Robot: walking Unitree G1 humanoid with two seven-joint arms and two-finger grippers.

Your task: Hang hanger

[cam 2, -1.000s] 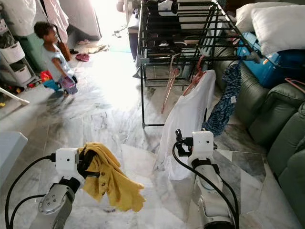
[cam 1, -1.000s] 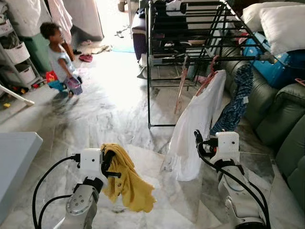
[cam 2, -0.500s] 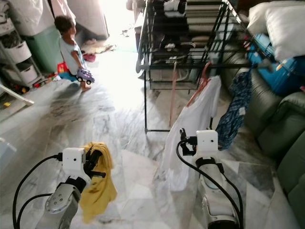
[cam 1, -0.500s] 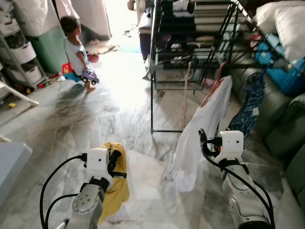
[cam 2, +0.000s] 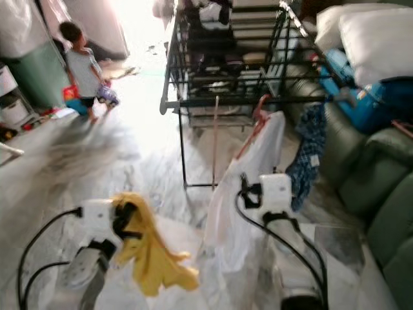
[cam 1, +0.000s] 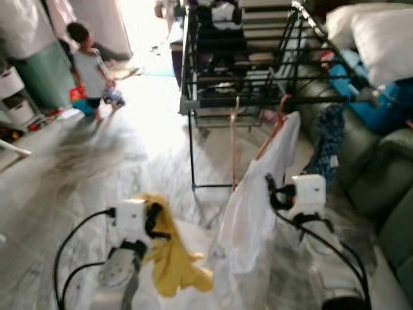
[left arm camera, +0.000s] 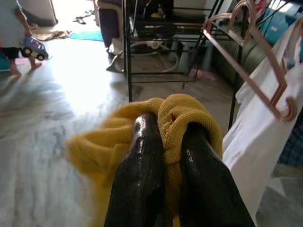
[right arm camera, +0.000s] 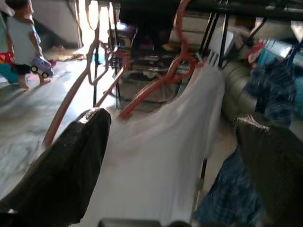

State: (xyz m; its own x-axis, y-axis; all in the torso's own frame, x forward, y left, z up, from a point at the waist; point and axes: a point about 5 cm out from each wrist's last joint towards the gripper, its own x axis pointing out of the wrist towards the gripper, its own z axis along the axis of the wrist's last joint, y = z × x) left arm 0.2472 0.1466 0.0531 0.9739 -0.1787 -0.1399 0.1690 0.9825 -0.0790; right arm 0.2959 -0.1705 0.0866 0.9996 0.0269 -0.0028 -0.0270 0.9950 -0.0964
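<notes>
- Left wrist view: left pincer clamped on yellow cloth, fabric bunched between both black fingers.
- Right wrist view: right pincer spread wide, nothing between fingers; white garment straight ahead.
- Pink hanger carrying white garment, hooked on front rail of black drying rack; second pink hanger hanging bare beside it.
- Green sofa at robot's right; a person well apart near doorway.
- Head views blurred.
- Step judged: approach to rack, yellow cloth in hand, not yet on a hanger.
- Next move likely calls for right pincer reaching to bare hanger, closing on it, steadying it for the cloth.
</notes>
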